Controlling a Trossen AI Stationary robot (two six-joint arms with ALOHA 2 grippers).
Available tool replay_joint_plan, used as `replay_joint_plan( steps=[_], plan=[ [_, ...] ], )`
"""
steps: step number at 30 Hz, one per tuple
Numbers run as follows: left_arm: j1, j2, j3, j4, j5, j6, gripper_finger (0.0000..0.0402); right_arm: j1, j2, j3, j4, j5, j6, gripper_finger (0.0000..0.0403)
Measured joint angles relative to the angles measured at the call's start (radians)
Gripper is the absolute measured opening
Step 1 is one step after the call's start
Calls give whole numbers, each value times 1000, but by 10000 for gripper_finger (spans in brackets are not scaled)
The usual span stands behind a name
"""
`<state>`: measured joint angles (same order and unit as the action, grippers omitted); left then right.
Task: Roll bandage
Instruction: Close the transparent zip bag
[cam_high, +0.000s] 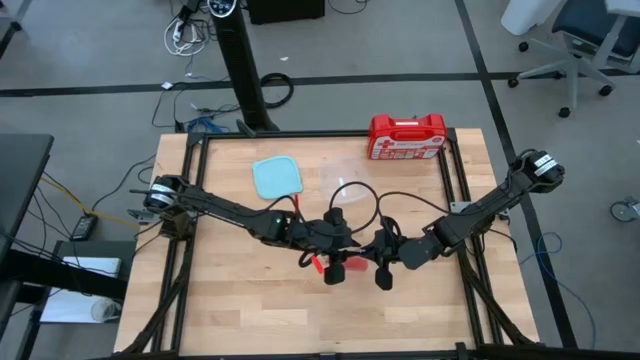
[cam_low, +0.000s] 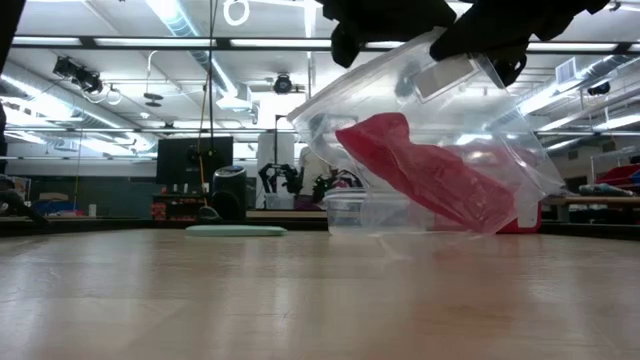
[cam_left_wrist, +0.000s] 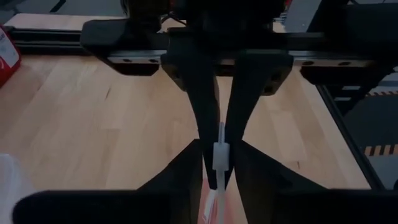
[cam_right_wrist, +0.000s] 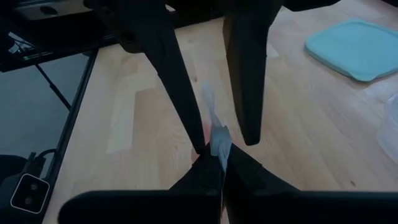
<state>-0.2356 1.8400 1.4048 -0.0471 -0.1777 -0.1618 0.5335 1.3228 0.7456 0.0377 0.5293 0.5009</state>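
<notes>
Both grippers met at table ctr, left gripper (cam_left_wrist: 219, 163) closing on clear bag (cam_low: 440, 140) rim, right gripper (cam_right_wrist: 217, 146) pinching same rim, bag tilted off table, bandage (cam_low: 425, 170) inside, partly hidden by arms overhead.

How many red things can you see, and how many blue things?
Red: 2, the bandage inside the lifted clear bag and the first-aid case
Blue: 1, the pale blue lid
Total: 3
</notes>
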Motion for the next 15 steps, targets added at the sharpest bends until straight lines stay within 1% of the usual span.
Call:
replay_joint_plan(
  steps=[2,8,15],
  plan=[
    [0,0,0,0,8,8,76,0,0,0,0,0,-6,0],
    [1,0,0,-1,49,25,13,0,0,0,3,-4,-7,0],
    [2,-2,2,-18,65,22,8,0,1,0,4,-4,-7,0]
  ],
)
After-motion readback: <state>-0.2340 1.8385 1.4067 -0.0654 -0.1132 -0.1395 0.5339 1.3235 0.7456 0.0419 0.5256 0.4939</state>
